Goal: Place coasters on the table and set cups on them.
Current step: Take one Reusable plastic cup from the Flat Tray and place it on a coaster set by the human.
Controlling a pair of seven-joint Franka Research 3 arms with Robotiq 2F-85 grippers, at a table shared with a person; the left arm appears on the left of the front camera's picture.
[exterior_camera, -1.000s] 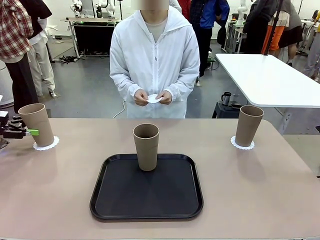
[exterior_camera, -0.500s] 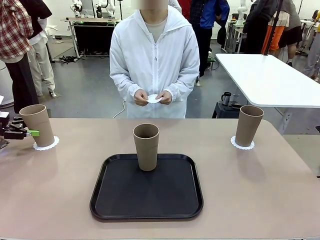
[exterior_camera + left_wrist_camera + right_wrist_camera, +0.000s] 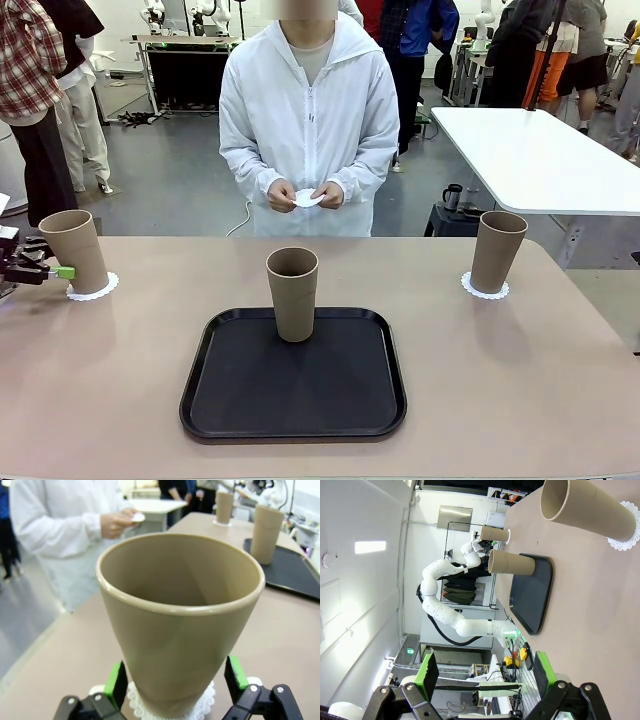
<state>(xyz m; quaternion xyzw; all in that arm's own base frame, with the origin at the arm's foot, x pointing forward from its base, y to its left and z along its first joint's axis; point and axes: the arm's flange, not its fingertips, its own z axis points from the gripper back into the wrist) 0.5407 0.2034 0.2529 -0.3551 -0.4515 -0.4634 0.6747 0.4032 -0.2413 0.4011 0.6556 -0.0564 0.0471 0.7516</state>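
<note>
At the front view's left edge the left gripper [image 3: 176,680], pads spread clear of the left tumbler [image 3: 73,248] on its doily [image 3: 93,291], has edged back, so that placement looks done; the right gripper [image 3: 483,672] gapes empty, and the last tumbler [image 3: 292,292] waits on the black tray [image 3: 240,400].

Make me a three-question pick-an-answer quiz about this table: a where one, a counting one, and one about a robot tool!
1. Where does the middle cup stand? A) black tray B) white table C) floor
2. How many cups stand on coasters? A) one B) two C) three
3. The right tool is: A) shut on a cup B) open and empty C) shut on a coaster
Answers: A, its base sits on the tray; B, the left and right ones do; B, its green pads stand apart, nothing between.
</note>
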